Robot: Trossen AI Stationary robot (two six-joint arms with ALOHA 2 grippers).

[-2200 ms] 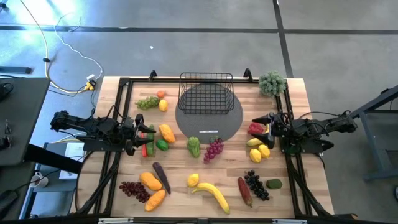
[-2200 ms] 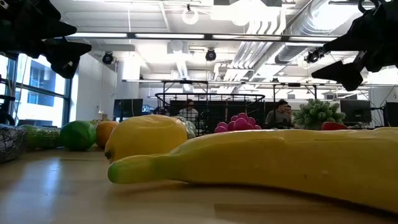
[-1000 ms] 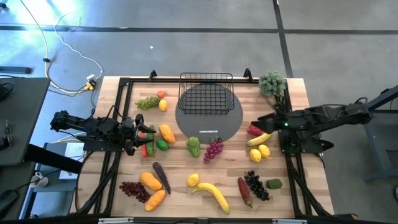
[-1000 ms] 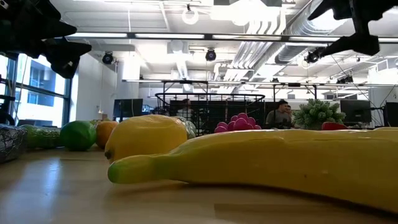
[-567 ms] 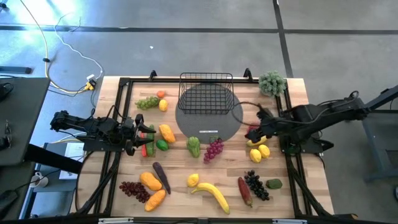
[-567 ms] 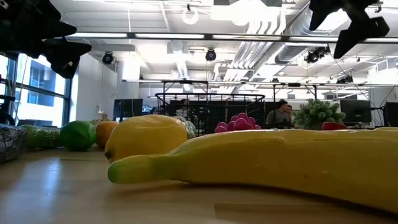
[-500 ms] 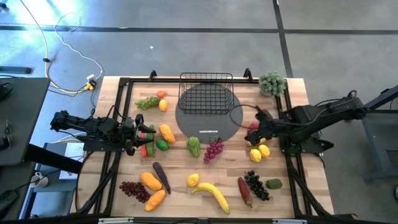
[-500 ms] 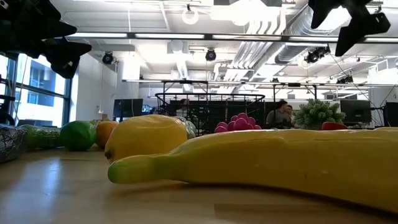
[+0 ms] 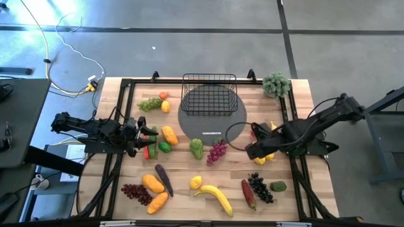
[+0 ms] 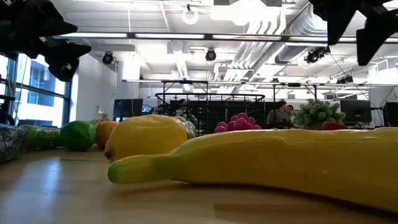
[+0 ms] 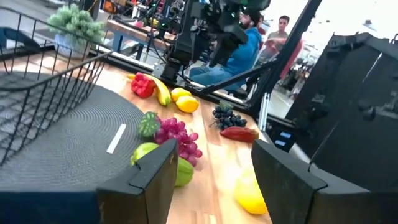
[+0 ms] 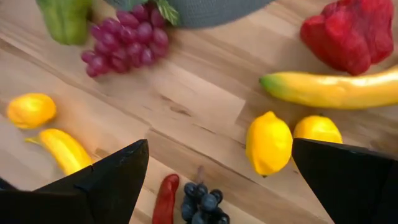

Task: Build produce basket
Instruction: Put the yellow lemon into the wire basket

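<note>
The black wire basket (image 9: pixel 209 94) stands on a grey round mat (image 9: pixel 212 120) at the table's far middle. Toy produce lies scattered on the wood: purple grapes (image 9: pixel 216 151), green pepper (image 9: pixel 196 148), red pepper (image 12: pixel 348 31), a banana (image 12: pixel 329 88), two lemons (image 12: pixel 268 142), dark grapes (image 9: pixel 260 187). My right gripper (image 9: pixel 250 151) hangs open above the bare wood between the purple grapes and the lemons, pointing steeply down; its fingers (image 12: pixel 118 177) touch nothing. My left gripper (image 9: pixel 140 133) waits level at the left edge, open (image 11: pixel 214 186), nothing between its fingers.
A bushy grey-green plant (image 9: pixel 276 84) stands at the far right corner. More produce lies near the front edge: a large banana (image 9: pixel 216 197), a lemon (image 9: pixel 196 183), a dark eggplant (image 9: pixel 164 180), orange fruits (image 9: pixel 154 189). People sit in the room beyond the table (image 10: pixel 280 114).
My right gripper has swung out from the table's right edge toward the middle and the near edge, tipping from nearly level to pointing steeply down. It has stayed open. No produce has moved.
</note>
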